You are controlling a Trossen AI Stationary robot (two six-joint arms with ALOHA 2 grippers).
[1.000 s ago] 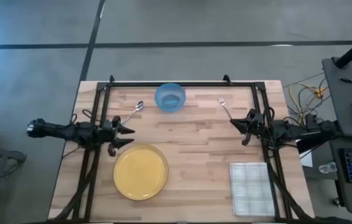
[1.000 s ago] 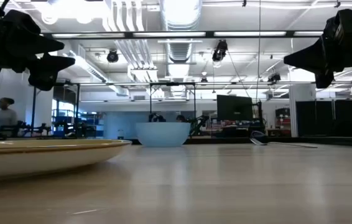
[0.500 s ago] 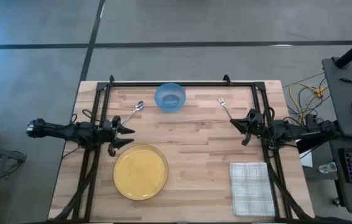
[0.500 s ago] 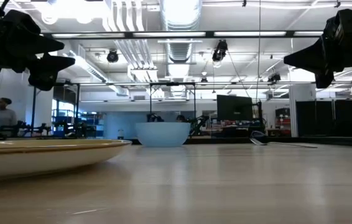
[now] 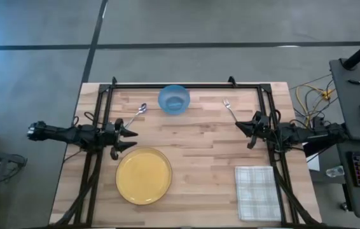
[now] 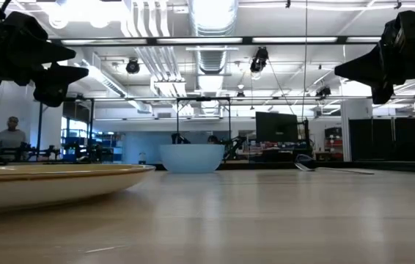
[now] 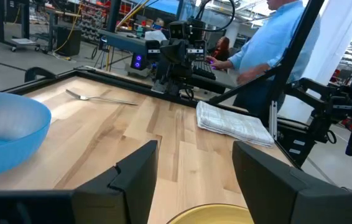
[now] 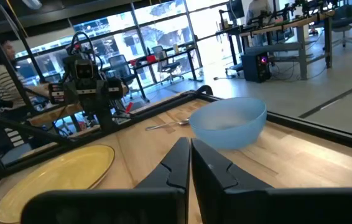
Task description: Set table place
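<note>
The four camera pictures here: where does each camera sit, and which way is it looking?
High view: overhead, straight down on the table; both arms show.
Low view: at tabletop height, looking across the yellow plate to the blue bowl; arms hang above.
Left wrist view: on the left arm, past the open left gripper, toward the napkin and fork.
Right wrist view: past the shut right gripper.
All share the bowl.

The bench (image 5: 199, 146) is a large rectangular top of light wood, made of narrow glued strips that run along its length. Thin black rails (image 5: 180, 85) form a frame over it: one bar crosses near the far edge and two more run down the left and right sides. It stands level on a grey floor. In the low view its pale surface (image 6: 266, 213) stretches flat toward the room behind.
</note>
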